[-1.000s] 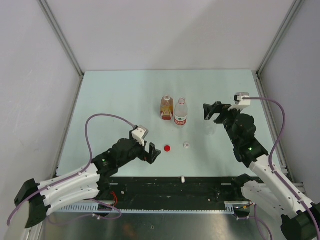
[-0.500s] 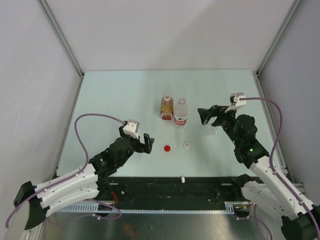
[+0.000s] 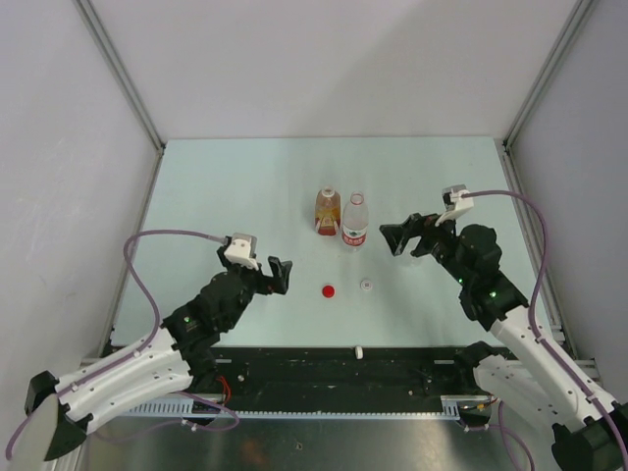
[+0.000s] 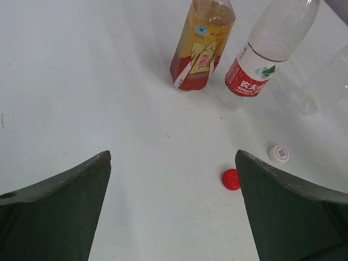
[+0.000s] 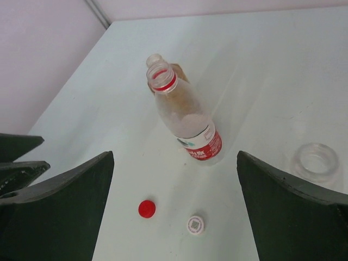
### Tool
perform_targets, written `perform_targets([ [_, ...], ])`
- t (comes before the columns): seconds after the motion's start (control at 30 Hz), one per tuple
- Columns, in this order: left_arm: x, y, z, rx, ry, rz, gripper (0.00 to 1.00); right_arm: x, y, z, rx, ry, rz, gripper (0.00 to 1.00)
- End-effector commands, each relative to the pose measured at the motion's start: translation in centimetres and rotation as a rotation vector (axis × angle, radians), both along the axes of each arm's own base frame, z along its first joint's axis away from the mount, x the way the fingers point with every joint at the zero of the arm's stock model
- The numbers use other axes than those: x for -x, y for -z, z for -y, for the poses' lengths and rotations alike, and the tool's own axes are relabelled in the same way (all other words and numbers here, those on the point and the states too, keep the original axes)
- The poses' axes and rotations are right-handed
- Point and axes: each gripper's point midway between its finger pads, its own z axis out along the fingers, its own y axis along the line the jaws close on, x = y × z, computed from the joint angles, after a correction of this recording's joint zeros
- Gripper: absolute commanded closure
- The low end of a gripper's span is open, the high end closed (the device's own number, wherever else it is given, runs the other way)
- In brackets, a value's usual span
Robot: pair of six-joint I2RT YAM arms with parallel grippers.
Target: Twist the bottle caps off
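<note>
Overhead cam, 2 wrist cams — shared bottles (image 3: 354,226)

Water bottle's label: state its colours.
Red and white; the label shows best in the left wrist view.

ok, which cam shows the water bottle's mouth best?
Right wrist: the water bottle is fully in frame, with its open mouth and red neck ring plain to see. Left wrist cuts off its top, showing only the label and body. Top external shows it whole but small.
</note>
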Motion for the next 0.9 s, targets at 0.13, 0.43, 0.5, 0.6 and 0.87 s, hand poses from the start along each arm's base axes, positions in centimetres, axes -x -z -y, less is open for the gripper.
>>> perform_targets([
  [0.13, -0.2, -6.0, 0.3, 0.059, 0.024, 0.115, 0.01, 1.0, 0.5, -2.1, -0.034, -0.107, -0.091, 0.01],
  [0.43, 0.9, -8.1, 0.9, 0.106, 0.093, 0.121, 0.01, 1.6, 3.4, -3.1, -0.009, -0.145, -0.216, 0.01],
  [0.5, 1.1, -8.7, 0.8, 0.138, 0.096, 0.128, 0.01, 1.8, 4.3, -3.1, 0.004, -0.148, -0.25, 0.01],
  [0.6, 1.4, -8.7, 0.2, 0.164, 0.082, 0.139, 0.01, 2.1, 5.6, -3.2, 0.027, -0.153, -0.296, 0.01],
  [0.87, 1.5, -6.3, -0.6, 0.164, 0.046, 0.111, 0.01, 2.3, 6.9, -2.5, 0.076, -0.134, -0.33, 0.01],
])
